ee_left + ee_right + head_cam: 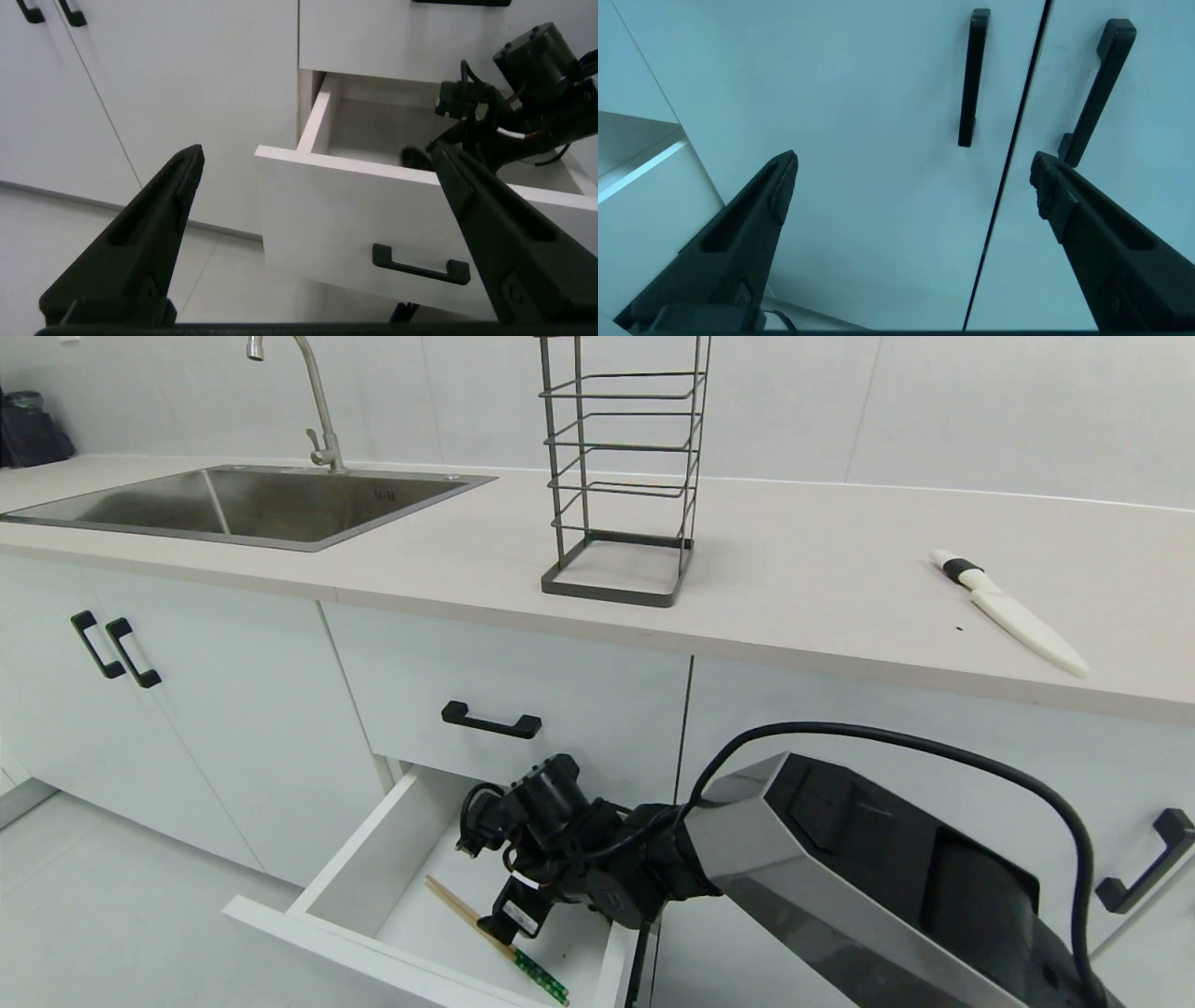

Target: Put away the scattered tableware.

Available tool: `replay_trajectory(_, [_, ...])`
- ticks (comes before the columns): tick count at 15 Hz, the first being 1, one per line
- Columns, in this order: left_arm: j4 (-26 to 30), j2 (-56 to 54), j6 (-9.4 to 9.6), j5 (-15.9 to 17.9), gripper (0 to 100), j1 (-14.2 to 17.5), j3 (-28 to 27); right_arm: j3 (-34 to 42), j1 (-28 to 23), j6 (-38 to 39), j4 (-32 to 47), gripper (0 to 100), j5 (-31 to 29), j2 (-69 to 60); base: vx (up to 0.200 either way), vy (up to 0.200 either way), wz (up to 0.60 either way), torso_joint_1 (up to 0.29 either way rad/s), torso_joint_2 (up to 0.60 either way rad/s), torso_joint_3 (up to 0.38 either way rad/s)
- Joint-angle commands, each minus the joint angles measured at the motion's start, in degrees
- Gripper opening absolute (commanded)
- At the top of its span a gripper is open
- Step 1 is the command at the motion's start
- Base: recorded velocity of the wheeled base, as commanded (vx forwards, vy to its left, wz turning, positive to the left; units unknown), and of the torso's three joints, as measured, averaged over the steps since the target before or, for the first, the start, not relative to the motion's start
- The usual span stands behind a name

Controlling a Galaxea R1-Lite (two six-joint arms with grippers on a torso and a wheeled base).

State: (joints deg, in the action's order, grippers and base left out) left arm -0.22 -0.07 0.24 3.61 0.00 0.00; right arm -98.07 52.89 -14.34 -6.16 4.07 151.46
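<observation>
- Chopsticks of pale wood with green patterned ends [455,901] lie in the open white drawer [345,868] under the beige bench [794,579].
- We see a white knife with a black band [1013,613] on the bench, well apart from the dark wire rack [621,476].
- Right jaws are spread wide and empty in the drawer, just over the chopsticks.
- Left jaws are wide open too, holding nothing, and face the drawer front.

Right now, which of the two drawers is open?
The lower drawer, pulled out with chopsticks lying inside; the upper drawer directly above it is shut.
</observation>
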Motion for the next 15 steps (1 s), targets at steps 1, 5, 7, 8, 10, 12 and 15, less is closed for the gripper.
replay_trajectory(1, [0.0,0.1,0.02,0.0,100,0.0,0.0,-0.4,1.0,0.2,-0.1,100,0.0,-3.4,0.000,0.000,0.00,0.000,0.00,0.000])
replay_trajectory(5, [0.0,0.1,0.02,0.0,100,0.0,0.0,0.7,3.1,0.3,-0.1,100,0.0,-6.8,0.000,0.000,0.00,0.000,0.00,0.000])
replay_trajectory(7, [0.0,0.1,0.02,0.0,100,0.0,0.0,1.5,3.9,0.3,-0.3,100,0.0,-9.7,0.000,0.000,0.00,0.000,0.00,0.000])
replay_trajectory(8, [0.0,0.1,0.02,0.0,100,0.1,0.0,1.9,4.3,0.3,-0.3,100,0.0,-10.7,0.000,0.000,0.00,0.000,0.00,0.000])
replay_trajectory(10, [0.0,0.1,0.02,0.0,100,0.0,0.0,4.6,5.0,0.3,-0.6,100,0.0,-13.6,0.000,0.000,0.00,0.000,0.00,0.000])
replay_trajectory(12, [0.0,0.1,0.02,0.0,100,0.0,0.0,8.5,5.6,0.3,-2.0,100,0.0,-17.1,0.000,0.000,0.00,0.000,0.00,0.000])
replay_trajectory(15, [0.0,0.1,0.02,0.0,100,0.0,0.0,14.4,6.3,0.4,-6.0,100,-0.1,-21.1,0.000,0.000,0.00,0.000,0.00,0.000])
